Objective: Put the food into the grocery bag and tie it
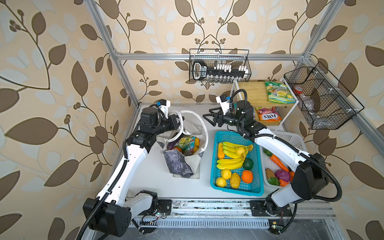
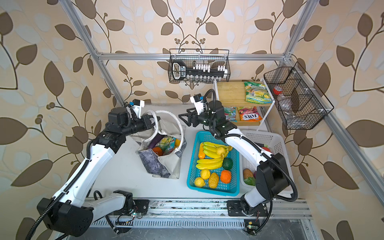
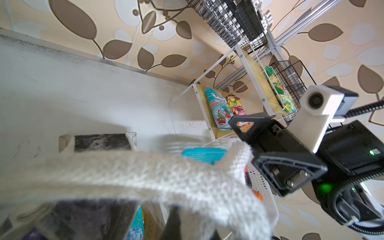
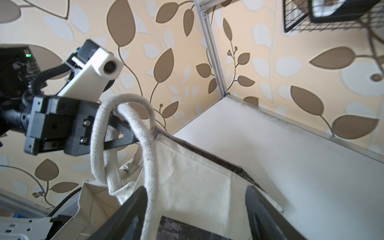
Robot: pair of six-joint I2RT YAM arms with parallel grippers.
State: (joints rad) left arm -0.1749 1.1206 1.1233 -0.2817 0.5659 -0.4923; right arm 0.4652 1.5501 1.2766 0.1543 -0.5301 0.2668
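Okay, grocery bag (image 1: 182, 164) stands upright on the counter (image 1: 149, 178), left of centre, mouth open. Food is inside it: a green-blue packet (image 1: 186, 143), an orange fruit (image 1: 176, 149), a yellow fruit (image 1: 197, 142) and a bit of purple eggplant (image 1: 171, 144). Left hand (image 1: 176, 122) is at the far left edge of the bag, closed on the white handles (image 1: 204, 128); the right wrist view shows the rope loops (image 4: 97, 133) draped over and pinched at that hand (image 4: 128, 137). Right hand (image 1: 208, 119) is open and empty, in the air just right of the bag's far side, pointing at it and not touching; both dark fingers (image 4: 128, 212) are spread wide. Blue basket (image 1: 216, 166), right of the bag, holds bananas, lemons and an orange. White basket (image 1: 291, 138) with vegetables sits further right, partly under the right arm. Shelf (image 1: 249, 91) at far right carries snack packets (image 1: 279, 92). Bag is not tied.
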